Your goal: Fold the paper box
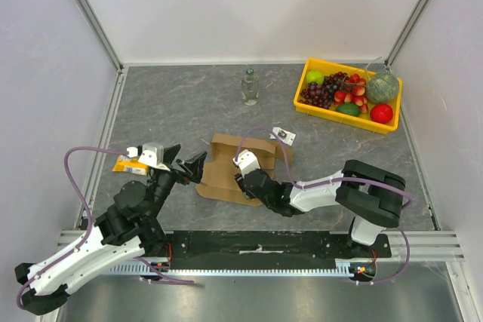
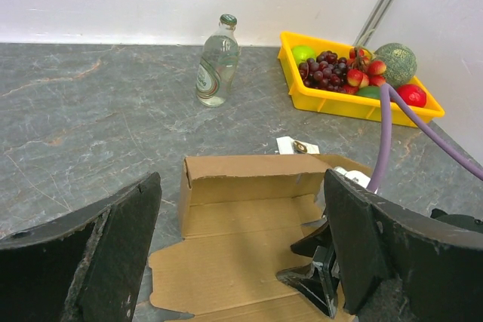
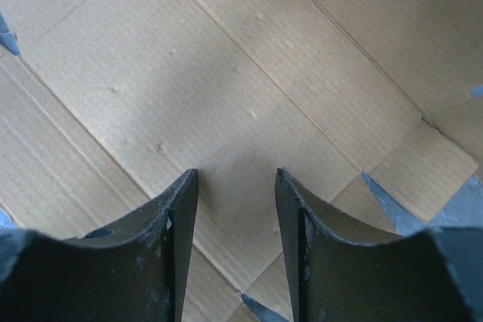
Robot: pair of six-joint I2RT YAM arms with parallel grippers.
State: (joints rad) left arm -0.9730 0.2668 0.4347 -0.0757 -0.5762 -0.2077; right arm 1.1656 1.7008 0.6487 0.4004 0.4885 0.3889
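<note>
Corrugated brown cardboard, the paper box [image 1: 225, 150], lies on the grey table [image 1: 173, 107] near the middle, just ahead of the arm bases.

Left side: the left gripper [image 1: 185, 160] hovers at the sheet's left edge; its jaws stand wide apart with nothing between them.

Centre: in the left wrist view the far panel stands roughly upright along its crease; the base panel and the near flaps lie flat; a short side flap is raised at the far-left corner and no tab looks tucked.

Right of centre: the right gripper [image 1: 241, 179] sits low over the base panel; its jaws are part-way apart, with bare cardboard showing in the gap and nothing held.

Far right: a yellow tray [image 1: 302, 102] of fruit stands well apart from the work.

Assessment: folding is at an early stage; one wall is up; the remaining walls, flaps and closure are still to be formed.
</note>
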